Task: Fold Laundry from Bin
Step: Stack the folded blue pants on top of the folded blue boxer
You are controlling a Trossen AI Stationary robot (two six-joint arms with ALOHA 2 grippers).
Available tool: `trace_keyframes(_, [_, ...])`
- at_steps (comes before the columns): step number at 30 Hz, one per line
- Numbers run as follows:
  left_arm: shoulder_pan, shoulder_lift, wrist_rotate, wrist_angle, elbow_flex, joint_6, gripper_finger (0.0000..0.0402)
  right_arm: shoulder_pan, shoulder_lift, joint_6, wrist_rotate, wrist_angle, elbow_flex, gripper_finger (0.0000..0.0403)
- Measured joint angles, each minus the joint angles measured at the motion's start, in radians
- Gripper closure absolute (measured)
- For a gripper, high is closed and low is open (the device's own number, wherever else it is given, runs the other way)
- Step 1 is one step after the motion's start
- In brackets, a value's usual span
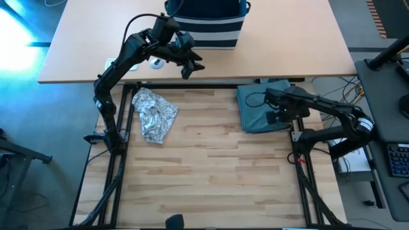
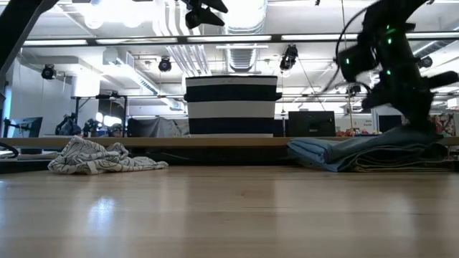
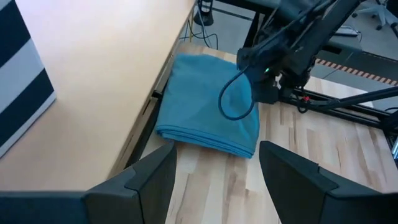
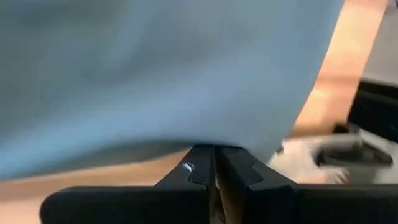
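Observation:
A teal-green garment (image 1: pixel 255 112) (image 2: pixel 358 150) (image 3: pixel 205 106) of the laundry lies folded at the wooden table's far right. My right gripper (image 1: pixel 276 114) (image 2: pixel 422 129) (image 4: pixel 212 163) points down at it, shut, near its right edge. A grey-white patterned garment (image 1: pixel 154 115) (image 2: pixel 100 158) lies crumpled at the far left. The navy bin (image 1: pixel 208 29) (image 2: pixel 231 107) with white stripes stands on the light table behind. My left gripper (image 1: pixel 192 67) (image 3: pixel 217 174) hangs open, high in front of the bin, with nothing between its fingers. My right gripper's shut fingertips (image 4: pixel 199 155) come from above, pointing steeply down, to the top of the folded teal garment (image 4: pixel 205 134) near its right edge. The garment's right part is raised off the table at the shut fingertips.
The light tabletop (image 1: pixel 96 45) carrying the bin runs along the far side, with a small white object (image 1: pixel 155 62) on it. Black frame rails (image 1: pixel 115 160) border the wooden table left and right. Cables and a keyboard (image 1: pixel 396 160) lie off to the right.

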Motion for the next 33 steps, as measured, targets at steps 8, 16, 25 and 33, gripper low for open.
trace_keyframes(8, [0.000, -0.001, 0.000, -0.040, 0.000, 0.015, 0.0189, -0.010, 0.051, -0.016, -0.029, -0.156, -0.009, 0.0391])
trace_keyframes(16, [0.000, -0.002, 0.014, 0.025, 0.000, 0.032, 0.0189, -0.012, 0.014, -0.050, -0.014, -0.054, 0.215, 0.0391])
trace_keyframes(25, [0.000, -0.032, 0.102, 0.078, 0.000, 0.036, 0.0189, -0.137, 0.126, -0.170, 0.009, 0.122, -0.093, 0.0391])
trace_keyframes(33, [0.001, -0.072, 0.047, 0.031, 0.000, 0.029, 0.0189, -0.159, 0.119, -0.174, 0.070, 0.099, -0.148, 0.0391])
